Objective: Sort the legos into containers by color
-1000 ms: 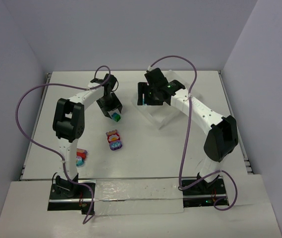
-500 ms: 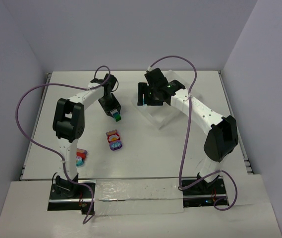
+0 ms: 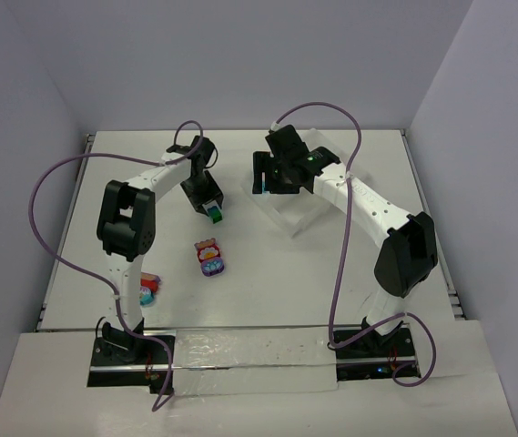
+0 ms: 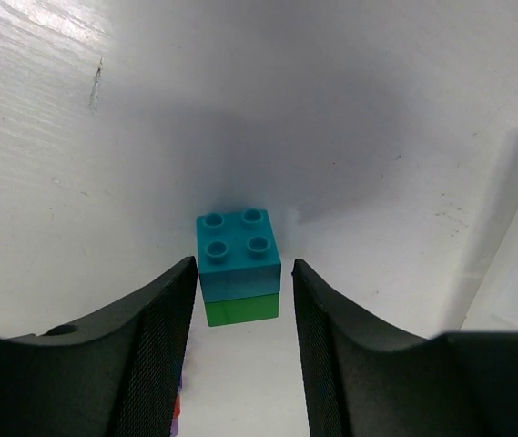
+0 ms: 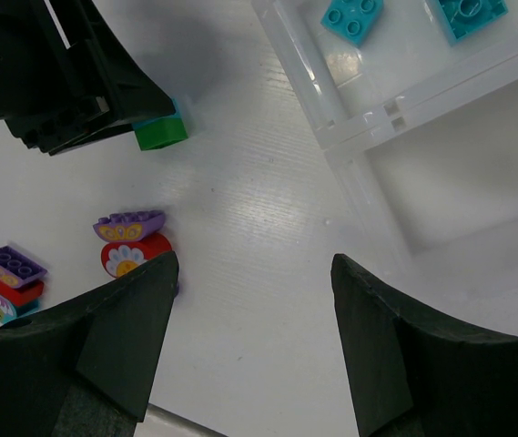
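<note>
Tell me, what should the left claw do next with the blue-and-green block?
Probably close the left gripper on the teal plastic brick stacked on a green one: its open fingers flank the stack with small gaps, not yet gripping.

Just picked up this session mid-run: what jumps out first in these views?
A teal-on-green stack stands between the open fingers of the left gripper, just beside the clear tray. The right gripper hangs wide open over the tray's edge, where two teal bricks already lie in one compartment. Two mixed clumps wait unsorted on the left arm's side.
</note>
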Motion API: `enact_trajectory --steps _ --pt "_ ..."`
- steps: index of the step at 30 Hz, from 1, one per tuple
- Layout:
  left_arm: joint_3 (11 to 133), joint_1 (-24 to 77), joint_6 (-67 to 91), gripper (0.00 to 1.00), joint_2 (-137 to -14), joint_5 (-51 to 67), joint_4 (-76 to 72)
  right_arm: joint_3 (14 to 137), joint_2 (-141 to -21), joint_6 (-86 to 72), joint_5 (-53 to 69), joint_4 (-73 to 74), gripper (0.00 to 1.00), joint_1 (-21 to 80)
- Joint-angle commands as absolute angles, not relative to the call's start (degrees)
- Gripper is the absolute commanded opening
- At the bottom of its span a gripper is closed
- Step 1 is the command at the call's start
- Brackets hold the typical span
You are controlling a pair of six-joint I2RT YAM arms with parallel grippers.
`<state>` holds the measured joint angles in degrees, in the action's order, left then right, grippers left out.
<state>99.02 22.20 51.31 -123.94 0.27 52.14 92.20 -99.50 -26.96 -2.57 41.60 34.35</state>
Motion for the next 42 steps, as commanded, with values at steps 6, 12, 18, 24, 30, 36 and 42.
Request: enact_trajectory --steps 6,12,18,24,30,36,42 --pt "99.1 22.3 50.8 0.49 -125.5 0.4 49.8 92.2 -98.4 -26.5 -3.1 41.7 0.75 34.6" --pt "98.6 22.3 50.2 0.49 -125.3 0.5 49.6 91.7 -98.1 -26.7 -3.1 41.6 0.75 34.6" --pt "101.2 22.1 49.2 0.00 -124.2 0.3 52.1 91.4 -97.4 -27.1 -3.1 41.4 0.75 34.6" --pt "108.5 20.2 48.4 0.00 -120.1 4.0 54.6 92.1 -97.2 -24.9 -0.4 40.2 0.75 35.1" --pt "107.1 17.1 51.7 0.00 -115.6 17.5 49.4 96.5 -97.4 -21.9 13.1 37.2 0.75 35.5" --pt "104.5 16.4 55.2 0.00 -112.0 27.3 43.4 103.5 -102.5 -23.5 16.0 38.7 0.76 35.9" --pt "102.9 16.4 56.6 0.00 -110.2 29.8 41.3 107.4 -106.7 -30.4 15.5 38.4 0.76 36.0"
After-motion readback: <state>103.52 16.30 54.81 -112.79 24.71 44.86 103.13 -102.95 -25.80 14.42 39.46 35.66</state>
